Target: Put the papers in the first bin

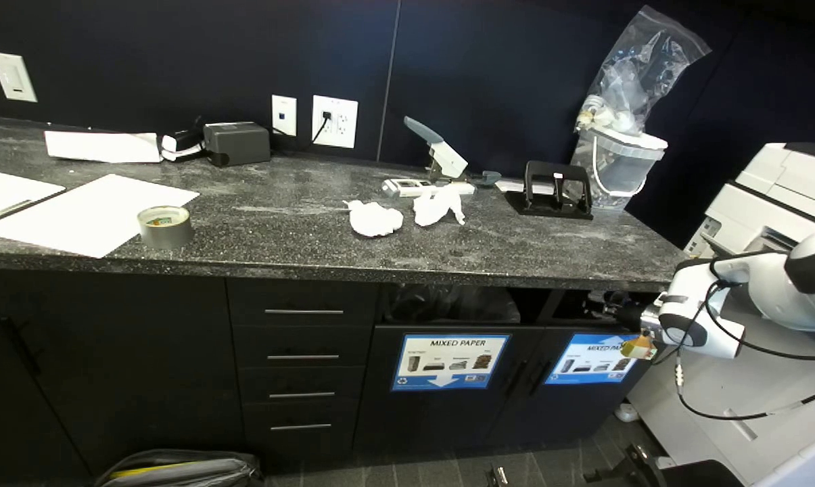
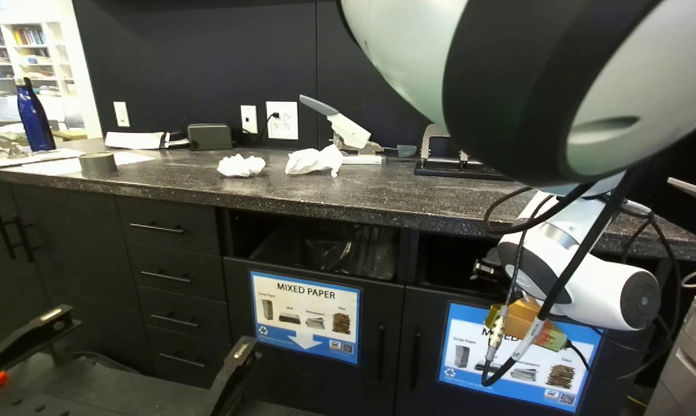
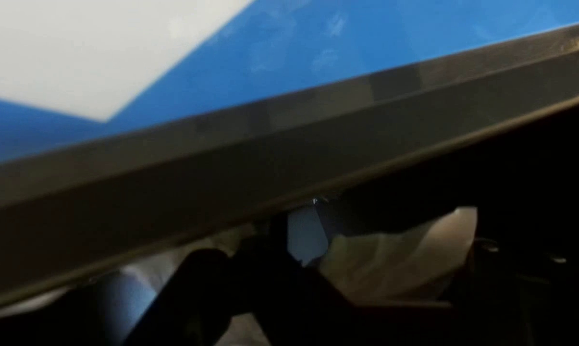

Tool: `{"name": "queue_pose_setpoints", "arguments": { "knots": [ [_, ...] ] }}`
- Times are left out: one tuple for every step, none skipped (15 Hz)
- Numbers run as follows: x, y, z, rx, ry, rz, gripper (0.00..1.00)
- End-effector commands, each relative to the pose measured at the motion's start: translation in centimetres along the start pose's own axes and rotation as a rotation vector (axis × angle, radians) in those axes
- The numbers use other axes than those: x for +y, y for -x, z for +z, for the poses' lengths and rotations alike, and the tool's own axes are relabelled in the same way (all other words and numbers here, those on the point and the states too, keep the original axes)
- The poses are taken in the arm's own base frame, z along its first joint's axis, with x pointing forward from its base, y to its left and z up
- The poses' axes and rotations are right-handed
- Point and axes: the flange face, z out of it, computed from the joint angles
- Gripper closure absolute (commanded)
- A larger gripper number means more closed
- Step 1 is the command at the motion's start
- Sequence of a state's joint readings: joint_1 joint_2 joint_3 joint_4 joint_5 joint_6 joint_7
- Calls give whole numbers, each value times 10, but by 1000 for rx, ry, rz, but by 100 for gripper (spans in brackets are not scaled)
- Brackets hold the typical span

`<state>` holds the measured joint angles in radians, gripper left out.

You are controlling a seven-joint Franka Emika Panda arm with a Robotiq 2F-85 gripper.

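Partway through, with more to bin

A rounded paper wad (image 1: 375, 219) and a twisted paper wad (image 1: 439, 205) lie beside each other on the speckled countertop (image 1: 285, 243), left to do. The gripper (image 3: 237, 257) reaches into the first bin (image 2: 446, 260), above the bluer MIXED PAPER sign (image 1: 586, 362); shadow hides its opening and any hold. Crumpled paper (image 3: 400, 269) beside it is probably a wad at delivery. Duct tape roll (image 1: 166, 233), heavy-duty stapler (image 1: 449, 159) and three-hole punch (image 1: 549, 208) share the surface; a bookcase (image 2: 25, 60) stands beyond the black wall (image 2: 197, 63).

Above the paper wads (image 1: 375, 219) the way is open; a stapler (image 1: 450, 161) stands behind.
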<state>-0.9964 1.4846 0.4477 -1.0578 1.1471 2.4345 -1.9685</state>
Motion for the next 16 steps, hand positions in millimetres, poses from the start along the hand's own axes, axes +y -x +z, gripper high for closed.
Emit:
{"name": "queue_pose_setpoints", "arguments": {
  "knots": [
    [3,-19,5,-29,33,-29,0],
    [3,-21,3,-48,48,-37,0],
    [3,-22,2,-71,69,-51,0],
    [2,-24,1,-96,88,-66,0],
    [2,-25,-2,-120,114,-85,0],
    [2,-25,-5,-132,133,-104,0],
    [2,-27,-9,-141,147,-115,0],
    [1,-30,-14,-146,161,-127,0],
    [0,-33,-19,-147,169,-141,0],
    [-1,-37,-24,-149,172,-156,0],
    [-3,-43,-31,-148,169,-169,0],
    [-5,-47,-37,-149,175,-181,0],
    [-8,-52,-44,-160,183,-186,0],
    [-12,-57,-52,-183,197,-191,0],
    [-15,-60,-61,-212,221,-196,0],
    [-19,-57,-71,-238,244,-201,0]
  ]
}}
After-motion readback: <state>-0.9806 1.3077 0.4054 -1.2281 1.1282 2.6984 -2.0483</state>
